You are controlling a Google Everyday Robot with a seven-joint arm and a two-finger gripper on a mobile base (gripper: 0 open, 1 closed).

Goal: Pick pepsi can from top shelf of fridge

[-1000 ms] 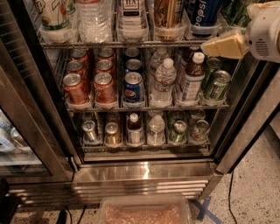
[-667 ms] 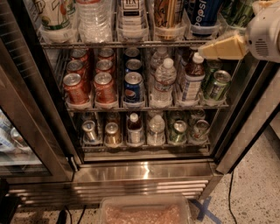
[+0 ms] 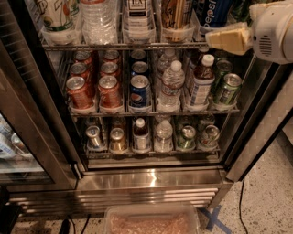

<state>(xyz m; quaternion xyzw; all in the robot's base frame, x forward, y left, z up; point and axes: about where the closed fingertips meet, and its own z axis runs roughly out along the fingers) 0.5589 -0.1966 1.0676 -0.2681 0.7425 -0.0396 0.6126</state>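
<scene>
As gripper (image 3: 211, 38) hovers R, pepsi can (image 3: 215, 13) abv.

White arm (image 3: 274, 30) at the upper right edge, cream gripper (image 3: 212, 38) pointing left, held roughly level

You have the pepsi can (image 3: 215, 11) on the top shelf (image 3: 114, 46) of the fridge (image 3: 151, 180), near its right end. Your end effector (image 3: 211, 39) sits just before the can, above the bottles (image 3: 201, 84) on the rack below.
</scene>
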